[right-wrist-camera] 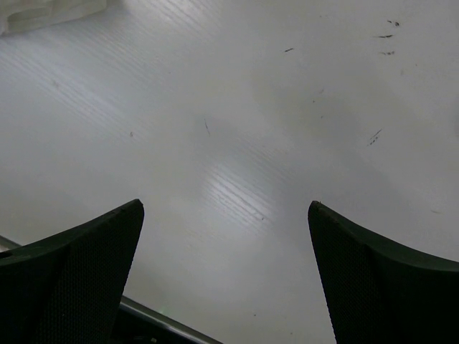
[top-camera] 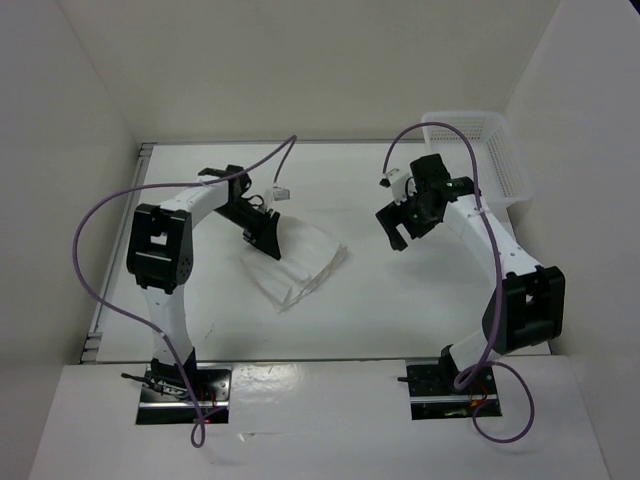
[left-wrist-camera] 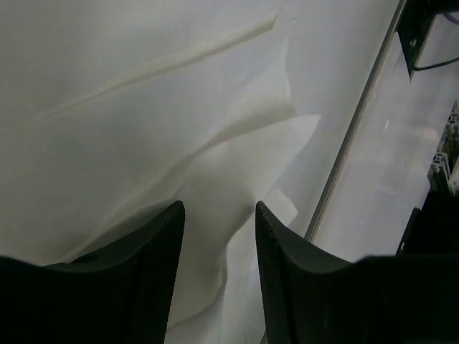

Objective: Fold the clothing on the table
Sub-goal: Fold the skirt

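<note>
Clothing (top-camera: 305, 265) lies rumpled on the table (top-camera: 400, 310), a little left of centre. At its left edge the left gripper (left-wrist-camera: 219, 208) has its jaws part-open over the fabric with nothing pinched between them; can't tell if it touches. Well apart from the garment, the right gripper (right-wrist-camera: 226, 206) is spread wide above bare tabletop and holds nothing.
</note>
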